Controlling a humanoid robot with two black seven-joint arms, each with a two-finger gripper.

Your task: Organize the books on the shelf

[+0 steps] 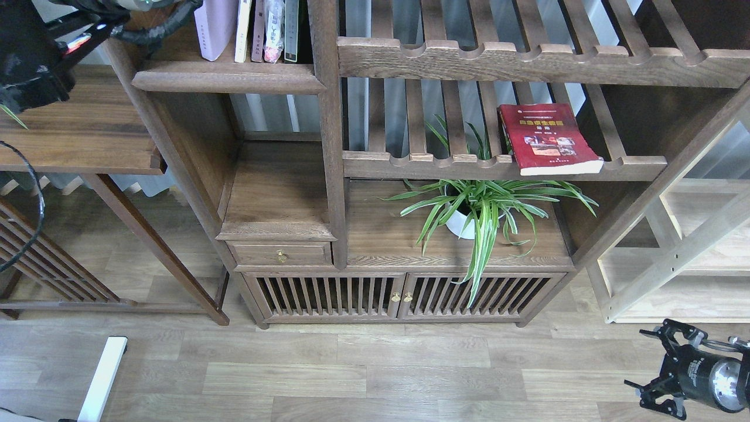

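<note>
Red book (pixel 548 139) with yellow title; pale pink book (pixel 215 26); dark-brown shelf (pixel 228 79).
</note>
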